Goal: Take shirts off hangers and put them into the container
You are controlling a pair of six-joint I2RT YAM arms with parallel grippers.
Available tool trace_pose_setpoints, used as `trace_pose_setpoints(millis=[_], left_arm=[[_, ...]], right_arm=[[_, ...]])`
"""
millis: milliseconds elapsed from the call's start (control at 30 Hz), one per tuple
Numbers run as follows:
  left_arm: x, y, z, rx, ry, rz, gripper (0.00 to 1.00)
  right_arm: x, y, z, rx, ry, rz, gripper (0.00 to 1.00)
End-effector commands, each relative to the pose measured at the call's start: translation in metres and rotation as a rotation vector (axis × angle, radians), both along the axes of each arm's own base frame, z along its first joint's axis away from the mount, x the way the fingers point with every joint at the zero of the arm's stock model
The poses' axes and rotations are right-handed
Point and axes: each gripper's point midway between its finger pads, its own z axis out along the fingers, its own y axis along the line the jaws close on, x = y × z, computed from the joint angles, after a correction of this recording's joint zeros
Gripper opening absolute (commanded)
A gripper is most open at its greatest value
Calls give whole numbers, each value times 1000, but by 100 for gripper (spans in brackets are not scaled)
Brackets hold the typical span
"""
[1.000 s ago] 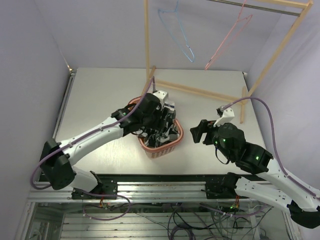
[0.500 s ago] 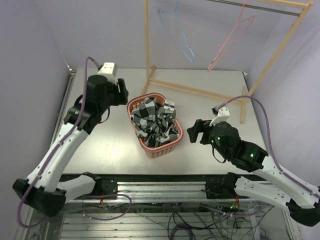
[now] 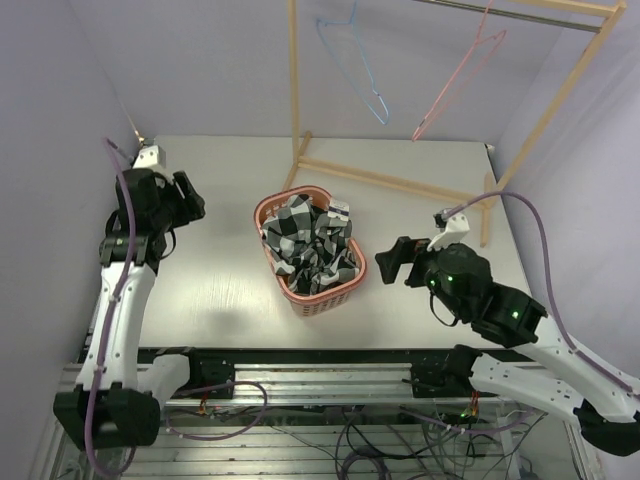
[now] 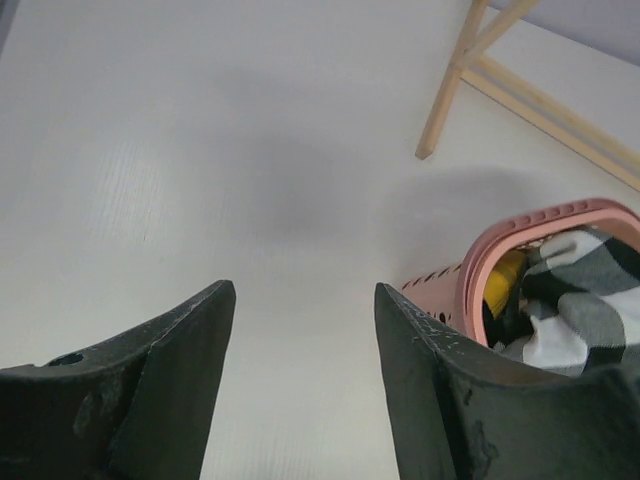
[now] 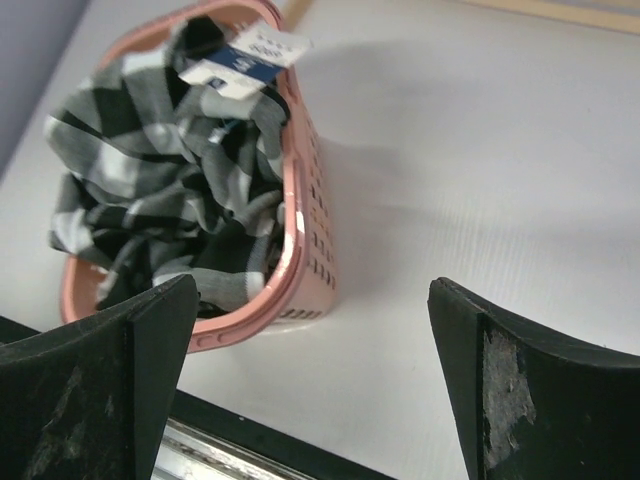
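The left claw (image 4: 302,290) and right claw (image 3: 392,258) both gape empty, one on either side of the basket (image 3: 318,298). The checked shirt (image 3: 305,240) fills it, with the yellow shirt (image 4: 505,290) tucked under. The blue hanger (image 3: 381,115) and pink hanger (image 3: 420,128) hang bare, so the job looks done, needing at most a press-down.

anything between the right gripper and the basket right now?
Nothing visible. Only table surface shows between the right gripper and the basket wall facing it. The fingers stand apart with nothing in them. The black-and-white shirt is already piled inside the basket.
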Motion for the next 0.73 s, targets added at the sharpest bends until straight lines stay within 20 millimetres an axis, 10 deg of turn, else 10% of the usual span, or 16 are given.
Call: trace_pose_setpoints(millis=[0,700], left_arm=[[-21,10,7,14,-73,70,69],[-78,40,-29,125,-61,210,68]], right_arm=[[1,4,26,86,-75,16,100],[20,8,19,-17,-40,-51,100]])
